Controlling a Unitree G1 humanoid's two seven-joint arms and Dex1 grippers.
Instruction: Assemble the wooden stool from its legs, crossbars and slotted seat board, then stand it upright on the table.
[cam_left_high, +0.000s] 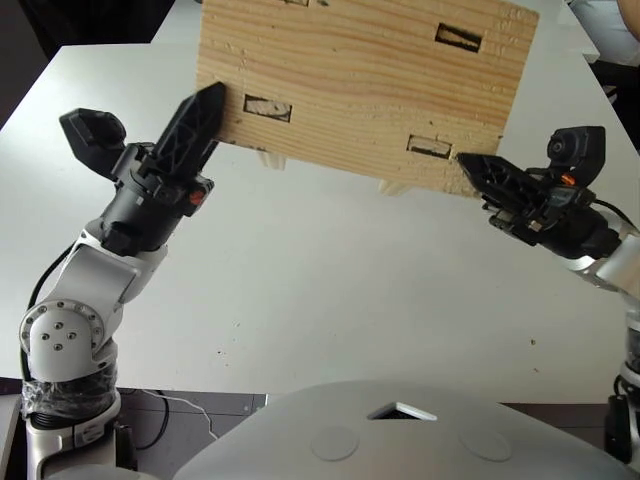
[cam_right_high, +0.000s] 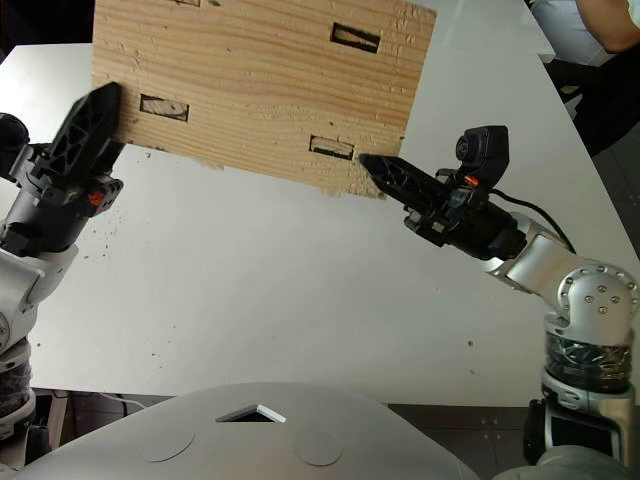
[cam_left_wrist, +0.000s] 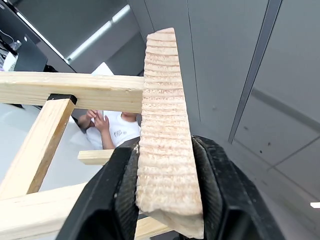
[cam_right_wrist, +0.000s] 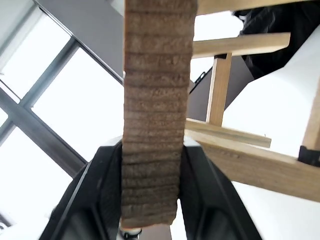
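Note:
The slotted seat board (cam_left_high: 360, 80) is held up above the white table (cam_left_high: 330, 290), its flat face with several dark slots turned toward me. My left gripper (cam_left_high: 205, 115) is shut on the board's left edge (cam_left_wrist: 167, 145). My right gripper (cam_left_high: 480, 170) is shut on its lower right corner (cam_right_wrist: 152, 150). Legs and crossbars are fitted to the far side: in the left wrist view a crossbar (cam_left_wrist: 75, 90) and a leg (cam_left_wrist: 37, 145) show, in the right wrist view a leg (cam_right_wrist: 218, 90) and a crossbar (cam_right_wrist: 255, 160). Two leg ends (cam_left_high: 270, 160) peek below the board.
The table stretches wide under the stool, with small wood crumbs (cam_right_high: 110, 235) scattered on its left part. A person's arm (cam_right_high: 600, 15) is at the far right corner, away from the stool.

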